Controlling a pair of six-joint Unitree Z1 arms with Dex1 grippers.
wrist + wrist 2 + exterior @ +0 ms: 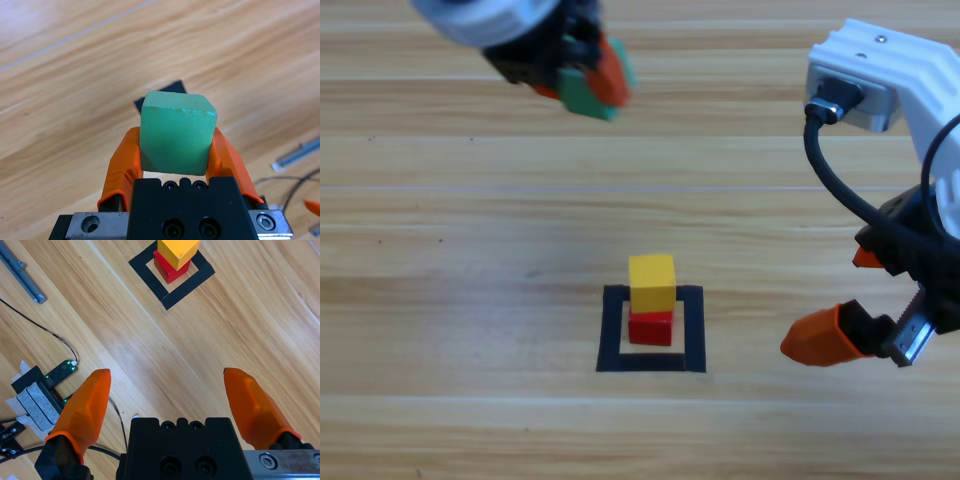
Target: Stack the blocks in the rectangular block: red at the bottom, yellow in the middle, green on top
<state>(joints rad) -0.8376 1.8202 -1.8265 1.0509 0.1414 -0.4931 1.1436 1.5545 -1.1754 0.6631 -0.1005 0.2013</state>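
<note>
Left end effector [592,85] grips green [175,132] far from yellow [652,283]-on-red [650,328]; right end effector [840,300] wide beside.

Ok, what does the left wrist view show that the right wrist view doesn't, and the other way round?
Only the left wrist view shows the green cube clamped in the left gripper. Only the right wrist view shows the yellow cube sitting on the red cube, the open, empty right gripper, and a small circuit board with green lights. Both show the black tape rectangle, though the left wrist view catches only a corner of it behind the green cube, and the wooden table.
</note>
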